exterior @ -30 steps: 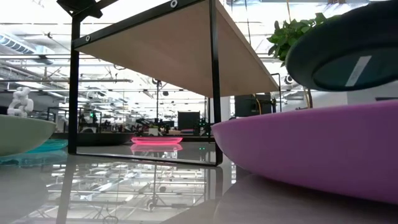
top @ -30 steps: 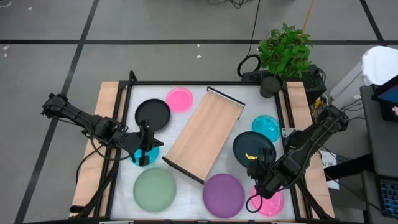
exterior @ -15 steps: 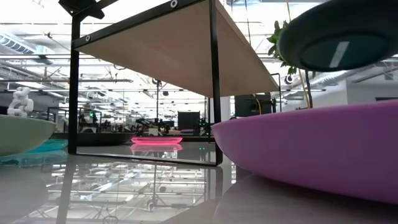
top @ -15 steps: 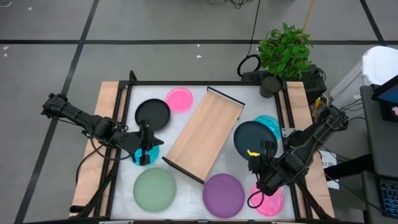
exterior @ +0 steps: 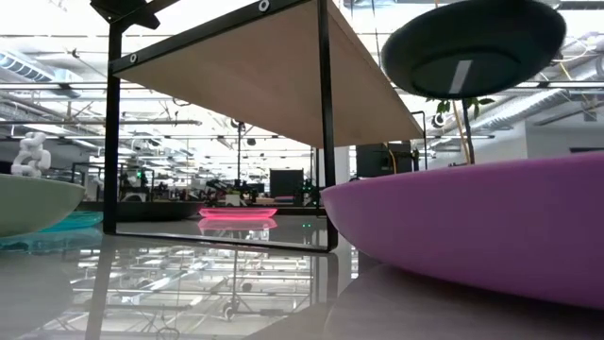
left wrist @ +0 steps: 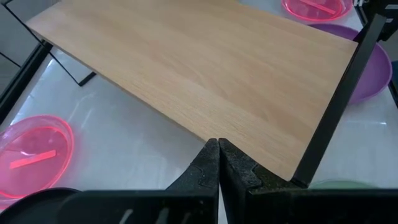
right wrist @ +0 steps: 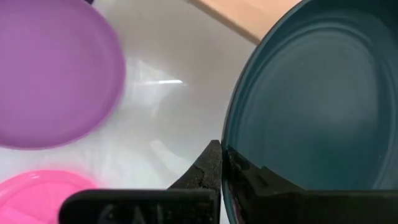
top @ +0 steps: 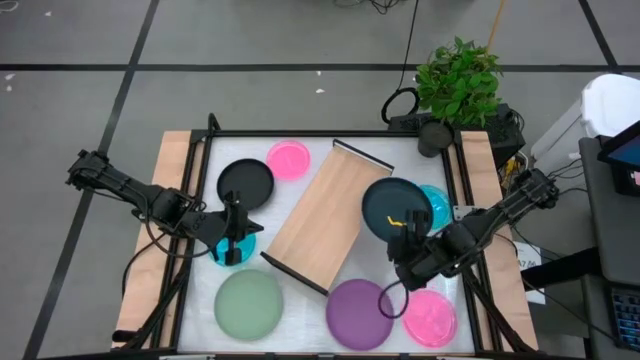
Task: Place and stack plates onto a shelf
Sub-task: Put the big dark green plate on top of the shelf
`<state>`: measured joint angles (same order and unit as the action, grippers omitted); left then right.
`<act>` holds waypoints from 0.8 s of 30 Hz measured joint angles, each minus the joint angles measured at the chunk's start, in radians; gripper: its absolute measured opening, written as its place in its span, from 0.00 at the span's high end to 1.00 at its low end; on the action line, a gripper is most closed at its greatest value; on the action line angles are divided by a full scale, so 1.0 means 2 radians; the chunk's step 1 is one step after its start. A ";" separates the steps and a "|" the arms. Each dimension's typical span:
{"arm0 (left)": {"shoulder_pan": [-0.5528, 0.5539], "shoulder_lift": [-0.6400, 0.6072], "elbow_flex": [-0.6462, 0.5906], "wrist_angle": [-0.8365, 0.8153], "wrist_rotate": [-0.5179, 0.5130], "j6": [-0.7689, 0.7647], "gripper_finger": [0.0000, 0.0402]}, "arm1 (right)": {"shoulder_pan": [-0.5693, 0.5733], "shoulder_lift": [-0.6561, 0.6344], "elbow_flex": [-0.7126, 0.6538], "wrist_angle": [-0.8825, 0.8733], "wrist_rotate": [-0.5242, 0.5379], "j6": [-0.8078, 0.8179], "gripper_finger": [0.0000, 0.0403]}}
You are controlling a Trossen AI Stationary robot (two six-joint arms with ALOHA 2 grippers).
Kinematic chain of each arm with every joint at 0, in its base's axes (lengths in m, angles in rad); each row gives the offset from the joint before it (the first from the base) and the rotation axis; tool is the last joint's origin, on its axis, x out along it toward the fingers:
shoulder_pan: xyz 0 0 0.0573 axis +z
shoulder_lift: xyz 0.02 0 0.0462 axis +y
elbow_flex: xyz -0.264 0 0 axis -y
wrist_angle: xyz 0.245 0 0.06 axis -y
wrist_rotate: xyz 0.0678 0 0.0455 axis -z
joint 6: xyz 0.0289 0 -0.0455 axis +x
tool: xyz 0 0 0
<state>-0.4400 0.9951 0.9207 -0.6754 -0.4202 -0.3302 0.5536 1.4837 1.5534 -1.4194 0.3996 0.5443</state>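
My right gripper [top: 409, 233] is shut on the dark teal plate [top: 394, 205] and holds it in the air by the right side of the light-wood shelf [top: 330, 215]. The low view shows the plate [exterior: 472, 47] from below, beside the shelf board [exterior: 274, 76]. My left gripper [top: 235, 243] is shut and empty above a cyan plate [top: 226, 250] left of the shelf. The black plate [top: 245, 184], a pink plate [top: 289, 158], the pale green plate [top: 249, 304] and the purple plate [top: 358, 312] lie flat on the table. My right gripper pinches the teal plate's rim [right wrist: 230, 140] on its near side between its two fingers, one on the inner face and one beneath. The fingers come slanting from the table's near right. The plate is lifted clear, hollow side up and nearly level.
A second cyan plate [top: 438, 205] lies partly under the lifted teal plate. A second pink plate [top: 432, 318] lies at the near right. A potted plant [top: 458, 80] stands beyond the far right corner. The shelf's black end rails [top: 362, 154] stand up.
My right gripper has carried the teal plate up and toward the table's left and far side, toward the shelf. The plate has stayed hollow side up and now overlaps the shelf's right edge. The near-right pink plate is now uncovered.
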 joint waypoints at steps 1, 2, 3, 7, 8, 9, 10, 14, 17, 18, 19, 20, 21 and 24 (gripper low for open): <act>0.000 0.000 0.000 0.000 0.000 0.002 1.00 | -0.006 0.000 0.000 0.003 0.000 -0.010 1.00; 0.000 0.000 0.000 0.000 0.000 0.003 1.00 | -0.011 0.000 0.000 0.006 0.000 -0.020 1.00; 0.000 0.000 0.000 0.000 0.000 0.003 1.00 | -0.017 0.000 0.000 0.009 0.000 -0.030 1.00; 0.000 0.000 0.000 0.000 0.000 0.004 1.00 | -0.037 0.000 0.000 0.037 0.000 -0.079 1.00; 0.000 0.000 0.000 0.000 0.000 0.004 1.00 | -0.042 0.000 0.000 0.045 0.000 -0.091 1.00; 0.000 0.000 0.000 0.000 0.000 0.004 1.00 | -0.047 0.000 0.000 0.053 0.000 -0.103 1.00; 0.000 0.000 0.000 0.000 0.000 0.004 1.00 | -0.052 0.000 0.000 0.061 0.000 -0.115 1.00; 0.000 0.000 0.000 0.010 0.000 0.008 1.00 | -0.070 0.000 0.000 0.092 -0.001 -0.161 1.00; 0.000 0.000 0.000 0.027 0.000 0.018 1.00 | -0.087 0.000 0.000 0.115 -0.001 -0.189 1.00; 0.000 0.000 0.000 0.032 0.000 0.021 1.00 | -0.092 0.000 0.000 0.122 -0.002 -0.197 1.00; 0.000 0.000 0.000 0.035 0.000 0.024 1.00 | -0.098 0.000 0.000 0.128 -0.003 -0.204 1.00; 0.000 0.000 0.000 0.039 0.000 0.026 1.00 | -0.104 0.000 0.000 0.134 -0.005 -0.212 1.00; 0.000 0.000 0.000 0.041 0.000 0.029 1.00 | -0.109 0.000 0.000 0.140 -0.006 -0.220 1.00; 0.000 0.000 0.000 0.043 0.000 0.033 1.00 | -0.127 0.008 0.000 0.159 -0.022 -0.253 1.00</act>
<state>-0.4400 0.9953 0.9207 -0.5888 -0.4207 -0.2646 0.2987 1.4995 1.5540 -1.1023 0.3551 0.0388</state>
